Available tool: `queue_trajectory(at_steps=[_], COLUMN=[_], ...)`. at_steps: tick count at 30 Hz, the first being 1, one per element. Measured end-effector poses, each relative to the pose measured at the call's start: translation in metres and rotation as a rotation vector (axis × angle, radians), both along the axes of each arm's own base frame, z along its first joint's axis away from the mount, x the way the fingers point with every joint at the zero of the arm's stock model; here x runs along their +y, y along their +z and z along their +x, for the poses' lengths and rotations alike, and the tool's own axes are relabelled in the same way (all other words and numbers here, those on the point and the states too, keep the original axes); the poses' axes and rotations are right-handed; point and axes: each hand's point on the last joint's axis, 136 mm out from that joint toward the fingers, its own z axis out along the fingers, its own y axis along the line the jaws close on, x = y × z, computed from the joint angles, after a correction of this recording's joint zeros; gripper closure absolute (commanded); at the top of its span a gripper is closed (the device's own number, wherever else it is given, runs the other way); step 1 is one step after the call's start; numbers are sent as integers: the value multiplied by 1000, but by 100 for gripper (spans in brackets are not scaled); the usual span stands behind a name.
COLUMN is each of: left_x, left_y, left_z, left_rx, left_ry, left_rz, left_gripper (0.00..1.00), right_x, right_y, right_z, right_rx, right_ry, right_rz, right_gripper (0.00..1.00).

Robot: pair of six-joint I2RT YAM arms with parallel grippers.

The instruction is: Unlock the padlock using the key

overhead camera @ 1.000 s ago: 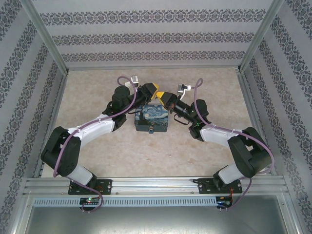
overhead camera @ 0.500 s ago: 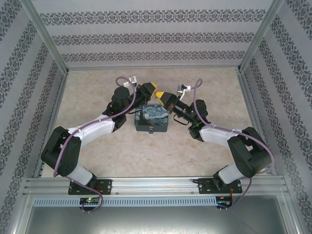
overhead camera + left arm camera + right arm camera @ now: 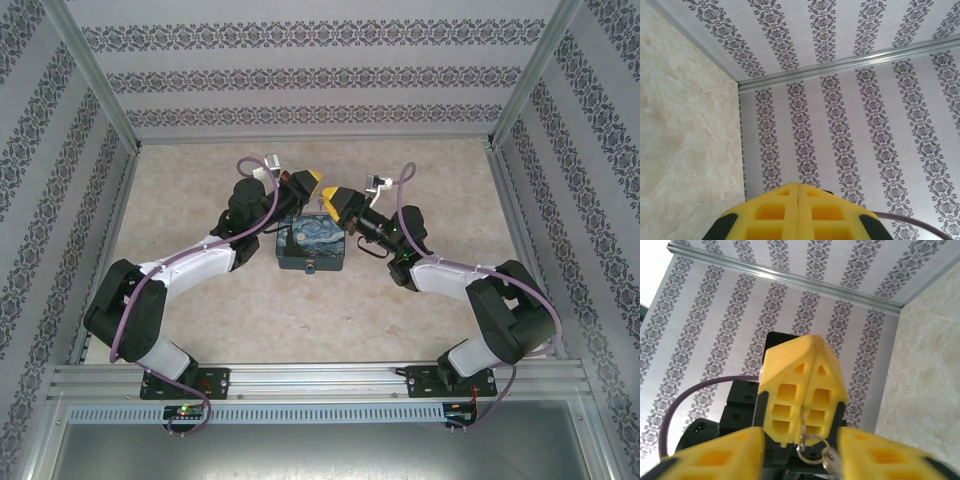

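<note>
The tabletop (image 3: 300, 320) carries the night-sky-print box (image 3: 310, 243) between the two arms, and both arms reach over the box's far edge, their yellow ends almost meeting in the top view.

The left tool (image 3: 798, 196) is clenched, its two pads pressed flat together. In the right wrist view a key ring (image 3: 810, 450) is pinched at their seam, and the key (image 3: 831, 460) dangles from it. The right tool (image 3: 332, 195) is spread wide, with one finger on either side of the hanging ring and key and touching neither.

The padlock (image 3: 311, 268) sits low on the box's near face, well apart from both tools and untouched.

This looks like a hand-over of the key from right to left, so the unlocking proper has not begun. The next move likely calls for the right tool to close squarely on the key's flat head before the left one lets go. The blade would have to stick out free for the keyhole, and a swinging key could slip or twist in the grip.
</note>
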Motion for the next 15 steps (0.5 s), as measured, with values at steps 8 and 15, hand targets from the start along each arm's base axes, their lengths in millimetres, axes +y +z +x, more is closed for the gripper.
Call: queue_trajectory(at_steps=[8, 15], left_x=[-1, -9], left_y=[8, 29], left_z=[-8, -12], left_rx=[-87, -185], left_ry=[-29, -78], left_rz=[83, 126], left_gripper=[100, 100], right_x=[-41, -40], right_y=[5, 24], right_z=[11, 7], right_rx=[-3, -63], right_ry=[-103, -93], right_rz=[-37, -79], right_gripper=[20, 35])
